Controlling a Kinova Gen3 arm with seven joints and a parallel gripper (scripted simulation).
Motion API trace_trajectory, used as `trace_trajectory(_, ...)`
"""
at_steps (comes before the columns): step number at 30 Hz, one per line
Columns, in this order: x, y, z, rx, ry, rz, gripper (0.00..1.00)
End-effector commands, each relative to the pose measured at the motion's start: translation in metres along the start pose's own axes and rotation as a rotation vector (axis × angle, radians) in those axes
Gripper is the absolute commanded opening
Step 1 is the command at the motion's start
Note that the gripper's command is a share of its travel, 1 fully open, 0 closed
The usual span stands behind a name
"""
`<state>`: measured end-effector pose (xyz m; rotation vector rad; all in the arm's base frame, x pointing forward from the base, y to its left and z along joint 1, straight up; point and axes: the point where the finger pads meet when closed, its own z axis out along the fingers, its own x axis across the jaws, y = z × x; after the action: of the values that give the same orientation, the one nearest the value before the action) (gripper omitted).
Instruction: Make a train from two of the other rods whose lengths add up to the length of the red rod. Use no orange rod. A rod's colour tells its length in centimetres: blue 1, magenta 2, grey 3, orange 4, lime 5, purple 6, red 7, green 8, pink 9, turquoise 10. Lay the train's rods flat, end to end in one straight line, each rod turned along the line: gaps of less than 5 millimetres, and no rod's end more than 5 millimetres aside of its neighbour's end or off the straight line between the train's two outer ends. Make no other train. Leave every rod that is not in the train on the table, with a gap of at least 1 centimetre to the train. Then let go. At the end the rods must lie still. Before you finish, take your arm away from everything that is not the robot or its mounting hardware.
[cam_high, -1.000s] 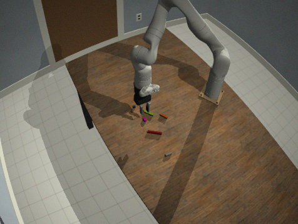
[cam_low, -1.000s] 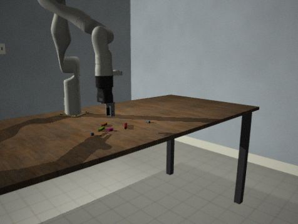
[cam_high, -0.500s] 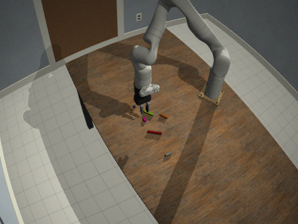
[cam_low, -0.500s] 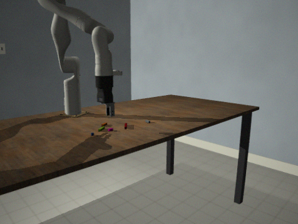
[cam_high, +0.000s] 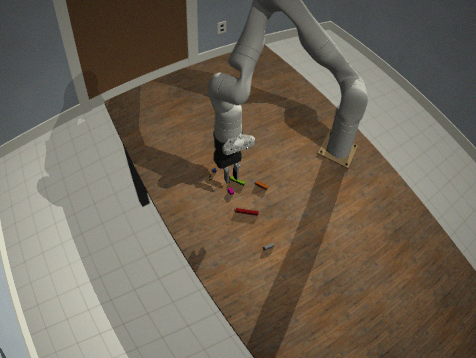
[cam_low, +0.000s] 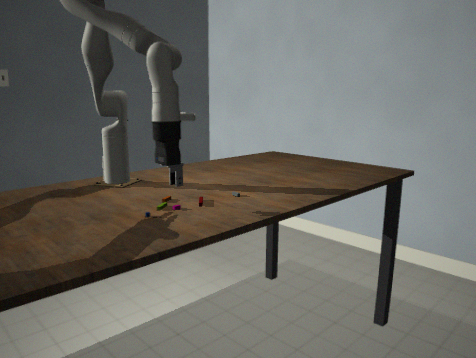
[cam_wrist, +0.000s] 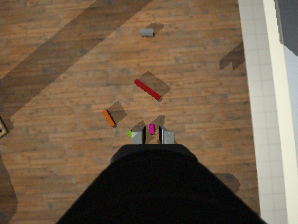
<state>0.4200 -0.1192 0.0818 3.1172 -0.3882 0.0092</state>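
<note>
Red marks the reference rod (cam_high: 247, 211) (cam_low: 201, 201) (cam_wrist: 147, 89), which we find on the wooden counter (cam_high: 350, 260) (cam_low: 310, 172) (cam_wrist: 200, 75), between the magenta rod (cam_high: 230, 191) (cam_low: 176, 207) (cam_wrist: 151, 129) and the grey rod (cam_high: 269, 246) (cam_low: 236, 194) (cam_wrist: 147, 33). We note the tool (cam_high: 231, 179) (cam_low: 176, 185) (cam_wrist: 152, 132) above the counter, pointing down, partly open and gripping nothing. From the wrist, we see the magenta rod framed between its fingers, below them. We record the lime rod (cam_high: 238, 181) (cam_low: 162, 206) (cam_wrist: 130, 134) near the magenta one, not joined end to end; a finger hides part of it in the wrist view. We place the orange rod (cam_high: 261, 185) (cam_low: 166, 199) (cam_wrist: 109, 118) near the lime, and the blue rod (cam_high: 214, 170) (cam_low: 147, 214) on the lime rod's other side.

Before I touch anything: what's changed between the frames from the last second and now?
Nothing visibly. Gripper is still partly open above the table, holding nothing. Red rod, magenta rod, lime rod and the others look unmoved.
</note>
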Motion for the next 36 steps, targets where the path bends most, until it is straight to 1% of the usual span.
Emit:
trace_trajectory(1,-0.001,0.003,0.002,-0.005,-0.004,-0.009,0.54)
trace_trajectory(19,-0.003,0.003,0.019,-0.005,-0.007,-0.013,0.54)
trace_trajectory(32,-0.002,0.003,0.039,-0.005,-0.007,-0.012,0.54)
trace_trajectory(36,-0.002,0.003,0.041,-0.005,-0.006,-0.012,0.54)
